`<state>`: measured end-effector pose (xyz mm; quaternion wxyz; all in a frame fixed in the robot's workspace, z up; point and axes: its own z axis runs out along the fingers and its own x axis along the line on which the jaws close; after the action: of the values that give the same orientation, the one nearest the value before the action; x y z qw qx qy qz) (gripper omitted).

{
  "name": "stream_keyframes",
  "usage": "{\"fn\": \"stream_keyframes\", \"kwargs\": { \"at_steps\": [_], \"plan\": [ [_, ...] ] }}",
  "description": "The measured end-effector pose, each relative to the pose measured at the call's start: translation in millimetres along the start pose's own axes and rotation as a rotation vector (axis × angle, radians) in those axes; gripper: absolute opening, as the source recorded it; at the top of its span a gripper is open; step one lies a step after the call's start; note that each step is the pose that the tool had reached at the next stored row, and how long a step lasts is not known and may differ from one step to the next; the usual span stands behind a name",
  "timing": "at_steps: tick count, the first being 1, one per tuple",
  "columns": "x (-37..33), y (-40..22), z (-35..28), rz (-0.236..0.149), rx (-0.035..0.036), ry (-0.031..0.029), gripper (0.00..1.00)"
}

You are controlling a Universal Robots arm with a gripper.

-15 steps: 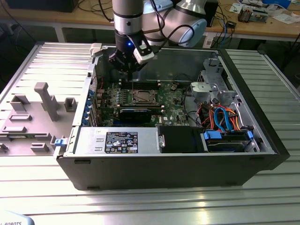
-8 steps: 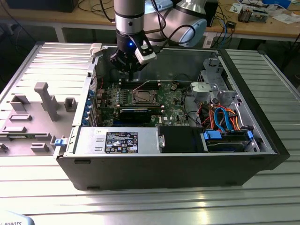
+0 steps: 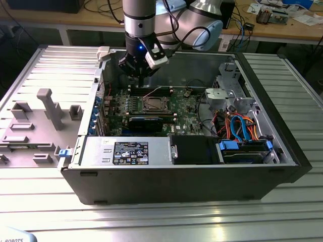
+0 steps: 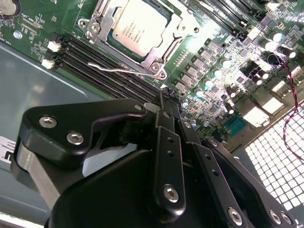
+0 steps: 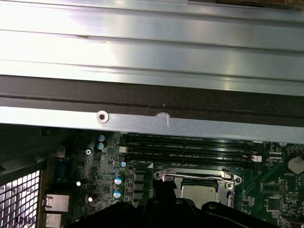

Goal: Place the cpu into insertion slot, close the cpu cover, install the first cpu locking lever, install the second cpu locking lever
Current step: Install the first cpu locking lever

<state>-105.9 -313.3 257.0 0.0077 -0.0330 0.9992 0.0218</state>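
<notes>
On the exterior view's left, a grey moulded tray (image 3: 35, 126) is seen on the desk (image 3: 151, 222), well apart from the fingers (image 3: 137, 73). The fingers are clenched on nothing and are held above the insertion slot (image 3: 154, 104), near its rim. In the second wrist view the cpu (image 4: 137, 28) is seated under the lowered cpu cover (image 4: 147, 59), just ahead of the fingers; a thin locking lever (image 4: 114, 69) lies nearest them, seemingly not hooked down. A square, steady press on the lever is judged best, with the memory slots (image 4: 95, 57) not scraped.

The cpu (image 5: 203, 191) lies half hidden in the first wrist view.
</notes>
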Motion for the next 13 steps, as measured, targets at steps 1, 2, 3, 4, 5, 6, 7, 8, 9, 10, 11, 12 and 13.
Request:
{"fn": "stream_keyframes", "kwargs": {
  "at_steps": [1, 2, 3, 4, 5, 6, 7, 8, 9, 10, 11, 12, 13],
  "plan": [
    [-0.3, 0.0, 0.0, 0.0, 0.0, 0.0, 0.11],
    [-0.4, 0.0, 0.1, 0.0, 0.001, -0.0001, 0.11],
    [-0.6, 0.0, 0.0, 0.0, 0.0036, 0.0002, 0.11],
    [-0.5, 0.0, 0.0, 0.0, 0.0039, 0.0003, 0.11],
    [-0.5, 0.0, 0.0, 0.0, 0.0039, 0.0002, 0.11],
    [-0.5, 0.0, 0.0, 0.0, 0.0051, 0.0003, 0.11],
    [-0.5, 0.0, 0.0, 0.0, 0.007, 0.0004, 0.11],
    [-0.5, 0.0, 0.0, 0.0, 0.0071, 0.0005, 0.11],
    [-0.5, 0.0, 0.0, 0.0, 0.0071, 0.0004, 0.11],
    [-0.5, 0.0, 0.0, 0.0, 0.0072, 0.0004, 0.11],
    [-0.5, 0.0, 0.0, 0.0, 0.0073, 0.0005, 0.11],
    [-0.5, 0.0, 0.0, 0.0, 0.0074, 0.0005, 0.11],
    [-0.5, 0.0, 0.0, 0.0, 0.0075, 0.0005, 0.11]
  ]
}}
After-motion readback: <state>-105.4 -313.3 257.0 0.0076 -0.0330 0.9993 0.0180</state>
